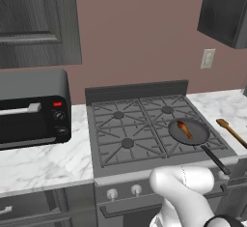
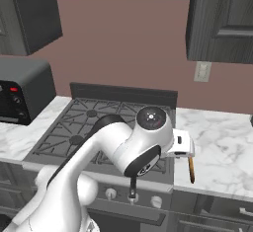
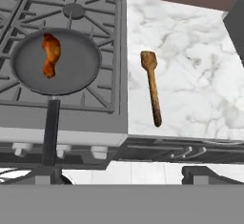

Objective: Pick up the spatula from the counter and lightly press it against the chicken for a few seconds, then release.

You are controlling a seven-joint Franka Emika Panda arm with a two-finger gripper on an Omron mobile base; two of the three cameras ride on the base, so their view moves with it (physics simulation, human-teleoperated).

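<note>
End effector (image 3: 126,175) hangs released, tips spread wide with nothing between them, over the front right corner of the stove (image 3: 95,8). The wooden spatula (image 3: 152,87) lies flat on the marble desk (image 3: 200,75), just beside the stove's right edge, handle toward the desk's front edge. To its left, the chicken (image 3: 51,55) lies in a dark pan (image 3: 78,70) on the front right burner.
</note>
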